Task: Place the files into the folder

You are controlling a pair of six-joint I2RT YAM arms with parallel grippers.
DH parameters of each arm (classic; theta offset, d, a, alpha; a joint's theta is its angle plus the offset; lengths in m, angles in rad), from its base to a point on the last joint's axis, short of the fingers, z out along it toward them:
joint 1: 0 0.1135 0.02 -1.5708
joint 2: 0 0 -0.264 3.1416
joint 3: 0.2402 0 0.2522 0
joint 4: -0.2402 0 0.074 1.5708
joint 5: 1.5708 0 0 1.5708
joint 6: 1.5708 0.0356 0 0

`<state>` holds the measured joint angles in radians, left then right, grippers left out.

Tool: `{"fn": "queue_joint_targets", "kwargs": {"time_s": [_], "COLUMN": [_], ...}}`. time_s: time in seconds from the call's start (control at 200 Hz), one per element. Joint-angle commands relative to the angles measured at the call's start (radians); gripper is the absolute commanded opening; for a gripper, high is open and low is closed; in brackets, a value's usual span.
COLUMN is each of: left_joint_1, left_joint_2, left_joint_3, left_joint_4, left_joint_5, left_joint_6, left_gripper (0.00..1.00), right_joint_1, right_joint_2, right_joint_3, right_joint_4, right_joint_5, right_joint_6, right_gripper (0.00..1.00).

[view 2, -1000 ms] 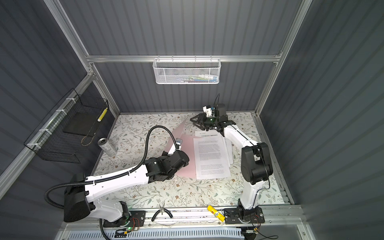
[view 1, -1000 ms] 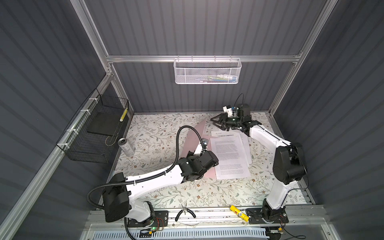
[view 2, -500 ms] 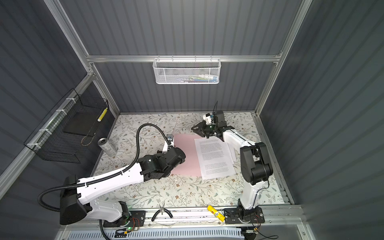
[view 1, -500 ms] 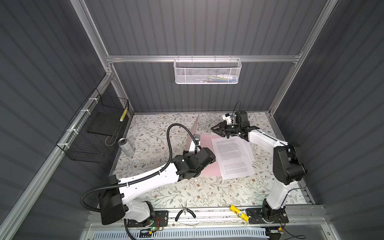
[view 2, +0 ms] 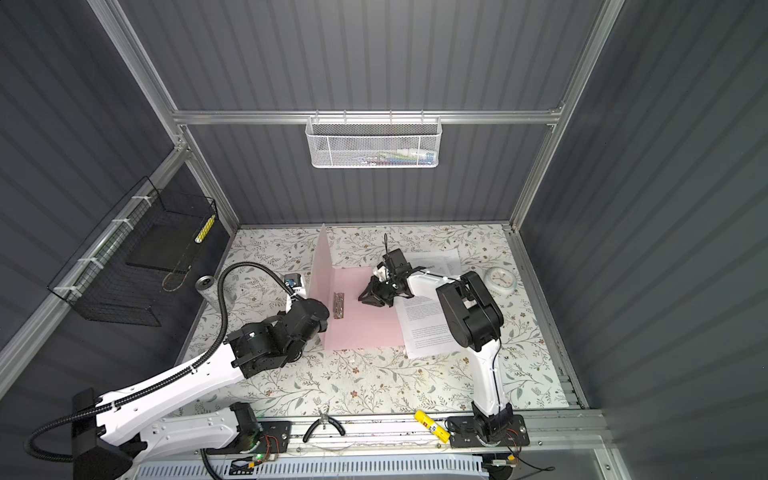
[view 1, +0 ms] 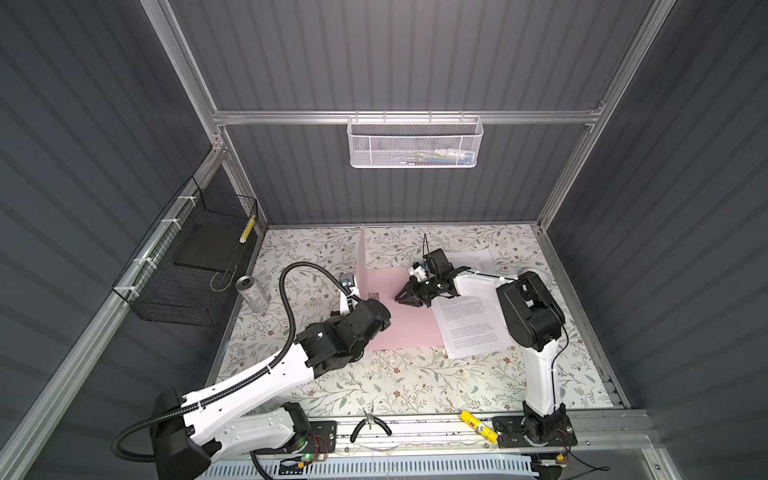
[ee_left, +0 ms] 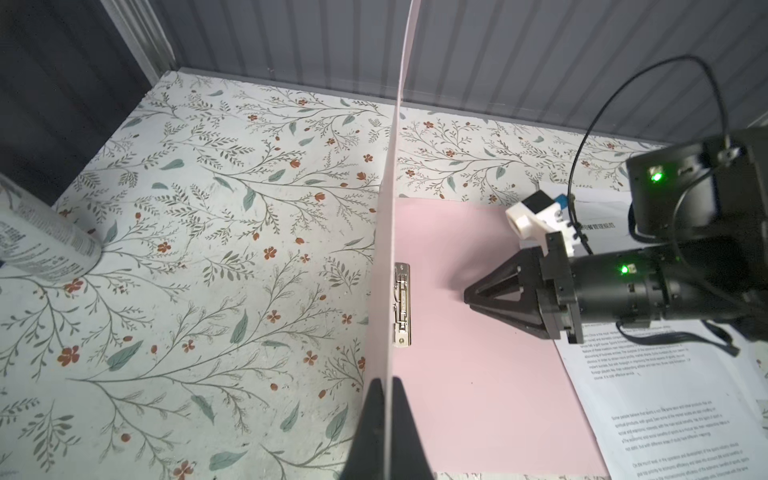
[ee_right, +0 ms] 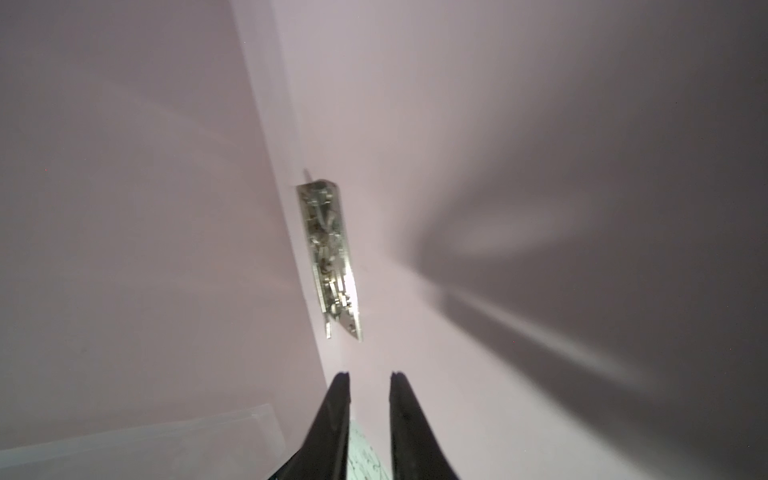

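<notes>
Top views both take in the floral tabletop (view 1: 415, 382), which fills the lower middle of the frame between grey ribbed walls. A black wire basket (view 1: 195, 266) hangs at the left of the frame and a white mesh basket (view 1: 415, 143) at the upper centre.

At centre frame lies the folder (view 1: 409, 328), pale pink and opened. One panel is flat on the tabletop and the other stands upright along the spine, at the flat panel's left edge. The files (view 1: 469, 328), white sheets of small black text, lie just right of centre. The nearest sheet lies against the flat panel's right edge, though I cannot tell whether it overlaps it. Another sheet shows higher in the frame, behind the right arm.

In the left wrist view the left fingers (ee_left: 370, 428) sit at bottom centre, clamped on the near edge of the upright panel, which runs up the frame between them. In the right wrist view the right fingers (ee_right: 334, 419), also at bottom centre, stand slightly apart with nothing gripped and point toward the spine. Seen from the left wrist, their tips are over the flat panel, right of centre; contact cannot be judged.

A silver can (view 1: 252, 293) is at the tabletop's left edge, and a white round clock (view 2: 501, 280) is at its right. The metal clip (ee_left: 402, 303) sits on the flat panel, just beside the spine.
</notes>
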<state>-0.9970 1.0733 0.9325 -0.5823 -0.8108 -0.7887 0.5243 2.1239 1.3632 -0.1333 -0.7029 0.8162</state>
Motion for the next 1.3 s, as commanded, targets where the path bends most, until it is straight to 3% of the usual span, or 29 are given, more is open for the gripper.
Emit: {"fn": "queue_joint_targets", "kwargs": {"time_s": [0.0,0.045,0.11,0.205,0.38,0.58,0.65,0.766,0.996,1.291], "left_joint_1": [0.011,0.013,0.017,0.025,0.044,0.074,0.104,0.144,0.175,0.183], "left_joint_2": [-0.024,-0.032,-0.048,-0.071,-0.120,-0.167,-0.161,-0.145,-0.162,-0.236], "left_joint_3": [-0.028,-0.037,-0.050,-0.066,-0.094,-0.110,-0.110,-0.132,-0.180,-0.104], "left_joint_4": [-0.022,-0.029,-0.040,-0.065,-0.161,-0.393,-0.503,-0.523,-0.437,-0.298], "left_joint_5": [0.000,-0.007,-0.022,-0.053,-0.133,-0.231,-0.227,-0.191,-0.169,-0.193], "left_joint_6": [-0.051,-0.053,-0.061,-0.078,-0.153,-0.374,-0.474,-0.502,-0.454,-0.173], "left_gripper": [0.16,0.33,0.48,0.63,0.66,0.68,0.70,0.71,0.74,0.76], "right_joint_1": [0.006,0.009,0.011,0.017,0.026,0.029,0.030,0.037,0.124,0.260], "right_joint_2": [0.017,0.019,0.021,0.016,0.014,0.013,0.008,-0.008,-0.061,0.105], "right_joint_3": [0.022,0.015,0.001,-0.023,-0.041,-0.059,-0.064,-0.053,0.118,0.462], "right_joint_4": [-0.041,-0.042,-0.038,-0.032,-0.040,-0.050,-0.057,-0.084,-0.164,-0.189], "right_joint_5": [0.045,0.052,0.058,0.066,0.082,0.087,0.092,0.102,0.096,-0.022], "right_joint_6": [-0.031,-0.031,-0.029,-0.022,-0.015,-0.018,-0.023,-0.039,-0.168,-0.220], "right_gripper": [0.21,0.20,0.20,0.20,0.19,0.18,0.18,0.18,0.21,0.23]}}
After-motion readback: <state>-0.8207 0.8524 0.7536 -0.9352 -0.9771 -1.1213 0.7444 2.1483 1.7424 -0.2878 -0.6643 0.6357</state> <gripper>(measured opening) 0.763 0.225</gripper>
